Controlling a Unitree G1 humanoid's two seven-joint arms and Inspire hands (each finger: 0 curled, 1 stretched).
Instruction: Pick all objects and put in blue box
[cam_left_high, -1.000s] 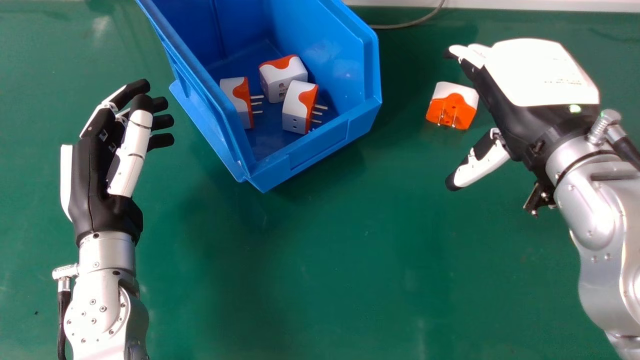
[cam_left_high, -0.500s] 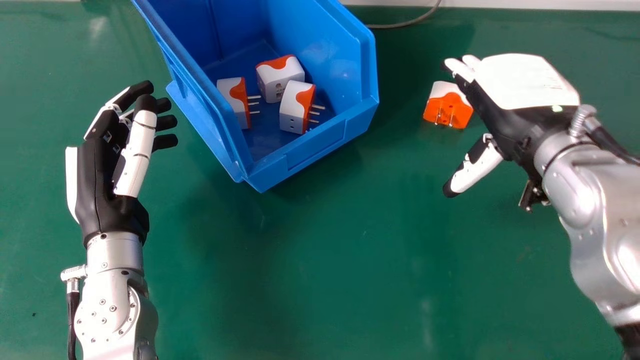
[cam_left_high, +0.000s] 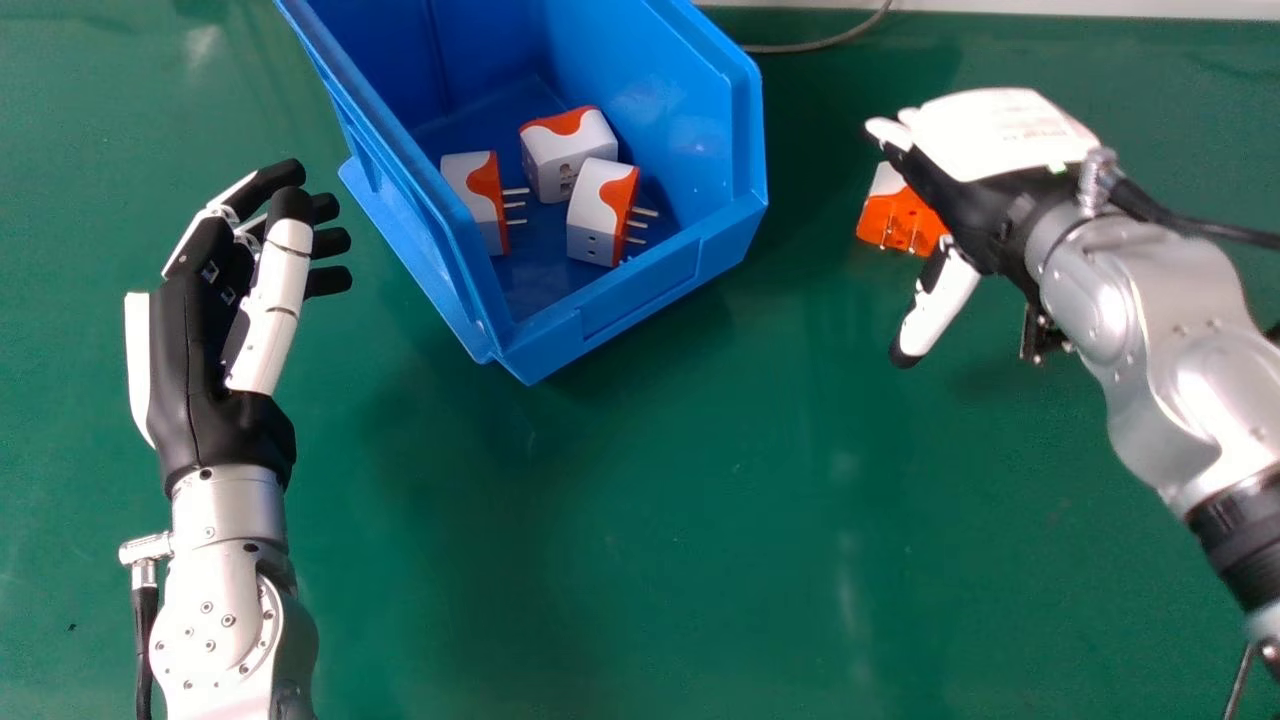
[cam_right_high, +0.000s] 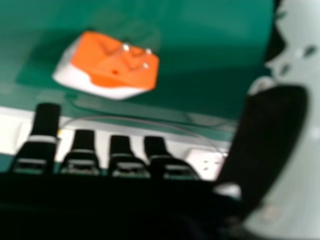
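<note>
My right hand (cam_left_high: 975, 195) is open over the right side of the green table, its palm side partly covering an orange and white plug adapter (cam_left_high: 897, 222). In the right hand view, that adapter (cam_right_high: 117, 70) lies on the table with metal pins showing, apart from the fingers of my right hand (cam_right_high: 122, 156). The blue box (cam_left_high: 640, 285) at the upper middle holds three similar adapters: one at the left (cam_left_high: 478, 200), one farther back (cam_left_high: 566, 155) and one at the right (cam_left_high: 598, 212). Left of the box, my left hand (cam_left_high: 200, 350) is open, with nothing in it.
A grey cable (cam_left_high: 820, 45) runs along the table's far edge behind the box. In the right hand view, a white socket (cam_right_high: 206, 162) shows beyond that edge. Bare green table (cam_left_high: 640, 500) stretches in front of the box, between the two arms.
My right hand has moved leftward and now covers part of the loose adapter, its forearm swinging along. The left hand has barely shifted. The adapters in the box lie as before.
</note>
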